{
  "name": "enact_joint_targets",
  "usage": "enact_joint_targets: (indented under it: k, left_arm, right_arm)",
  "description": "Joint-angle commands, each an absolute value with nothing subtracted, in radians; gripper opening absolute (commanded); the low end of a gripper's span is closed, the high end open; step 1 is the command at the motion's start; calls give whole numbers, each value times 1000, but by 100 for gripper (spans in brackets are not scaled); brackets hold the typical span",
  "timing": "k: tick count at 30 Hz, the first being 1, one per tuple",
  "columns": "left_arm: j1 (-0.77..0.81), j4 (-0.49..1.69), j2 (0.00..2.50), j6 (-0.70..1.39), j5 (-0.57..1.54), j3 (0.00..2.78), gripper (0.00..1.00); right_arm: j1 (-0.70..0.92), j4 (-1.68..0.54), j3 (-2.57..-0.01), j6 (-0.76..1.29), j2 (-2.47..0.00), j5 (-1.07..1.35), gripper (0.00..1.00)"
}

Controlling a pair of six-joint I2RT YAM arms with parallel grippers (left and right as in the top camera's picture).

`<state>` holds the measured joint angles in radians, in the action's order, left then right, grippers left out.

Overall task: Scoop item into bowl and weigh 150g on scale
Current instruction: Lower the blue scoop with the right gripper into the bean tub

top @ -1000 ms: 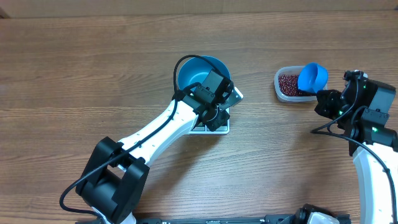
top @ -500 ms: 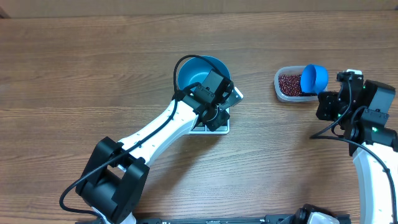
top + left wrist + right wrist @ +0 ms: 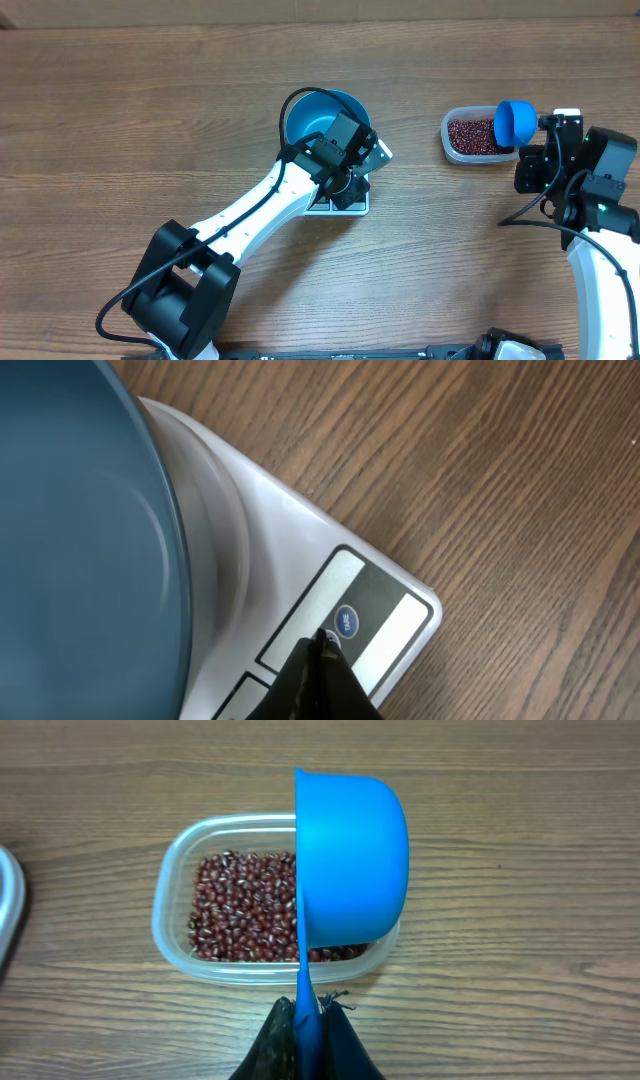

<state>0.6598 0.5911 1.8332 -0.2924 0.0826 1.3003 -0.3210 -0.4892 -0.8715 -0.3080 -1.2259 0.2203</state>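
The blue bowl (image 3: 318, 113) (image 3: 70, 540) stands on the white scale (image 3: 355, 207) (image 3: 260, 530). My left gripper (image 3: 347, 188) (image 3: 322, 636) is shut and holds nothing. Its tip rests on the scale's button panel, just beside the TARE button (image 3: 346, 622). My right gripper (image 3: 533, 160) (image 3: 310, 1007) is shut on the thin handle of the blue scoop (image 3: 515, 120) (image 3: 350, 855). The scoop is turned on its side above the right end of a clear tub (image 3: 449, 138) (image 3: 165, 920) that holds the red-brown beans (image 3: 470, 134) (image 3: 245, 905).
The left arm stretches from the lower left across the table to the scale. The right arm stands at the right edge, beside the tub. Bare wooden tabletop (image 3: 150, 120) lies between scale and tub.
The right gripper has shifted a little right and rolled the scoop a little further onto its side. The left arm has not moved.
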Motion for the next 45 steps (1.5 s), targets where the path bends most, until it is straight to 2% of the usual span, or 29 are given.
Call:
enact_joint_targets:
  k: [1,20,45]
  left_arm:
    - [661,581,1831,-315,94,1291,4]
    - [661,582,1831,-315,94,1291,4]
    - [661,582,1831,-315,94,1291,4]
  right_arm:
    - [-326,-477,-904,-320,-1278,199,4]
    - [-161,-446,-904,-347,-1347,-26,4]
    - [-151,-500,-904,-345,-1416,56,4]
